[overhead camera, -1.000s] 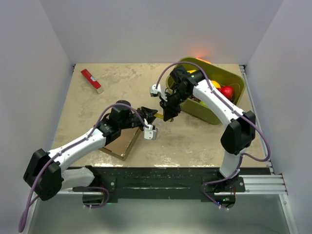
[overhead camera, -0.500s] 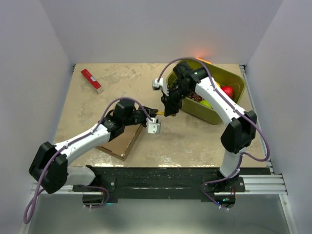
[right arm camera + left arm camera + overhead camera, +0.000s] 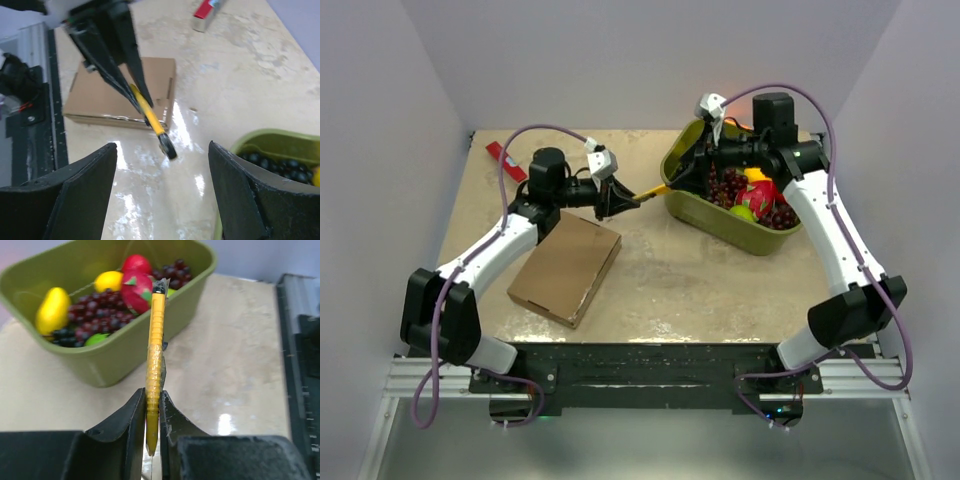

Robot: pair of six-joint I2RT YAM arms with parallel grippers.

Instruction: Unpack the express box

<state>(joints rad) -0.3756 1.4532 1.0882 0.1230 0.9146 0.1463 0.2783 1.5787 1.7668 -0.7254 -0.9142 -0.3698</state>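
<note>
The express box [image 3: 565, 268], a flat brown cardboard mailer, lies closed on the table at the near left; its top also shows in the right wrist view [image 3: 120, 95]. My left gripper [image 3: 620, 200] hovers beyond the box's far corner, shut on a yellow ridged cutter [image 3: 154, 355] that points toward the tub, its black tip [image 3: 167, 148] free in the air. The left gripper [image 3: 152, 410] pinches the cutter's rear end. My right gripper [image 3: 694, 176] is open over the tub's left rim, and its fingers [image 3: 85, 195] stand wide apart with the cutter's black tip between them.
An olive-green tub [image 3: 720, 222] of fruit sits at the back right, with grapes, a lemon and red fruit inside [image 3: 100, 315]. A red and grey packet [image 3: 504, 156] lies at the back left, partly behind the left arm. The table's dark front rail [image 3: 650, 362] runs along the near edge.
The right gripper let go of the yellow cutter, opened and pulled back over the tub. The left arm swung back with the cutter, uncovering the box.
</note>
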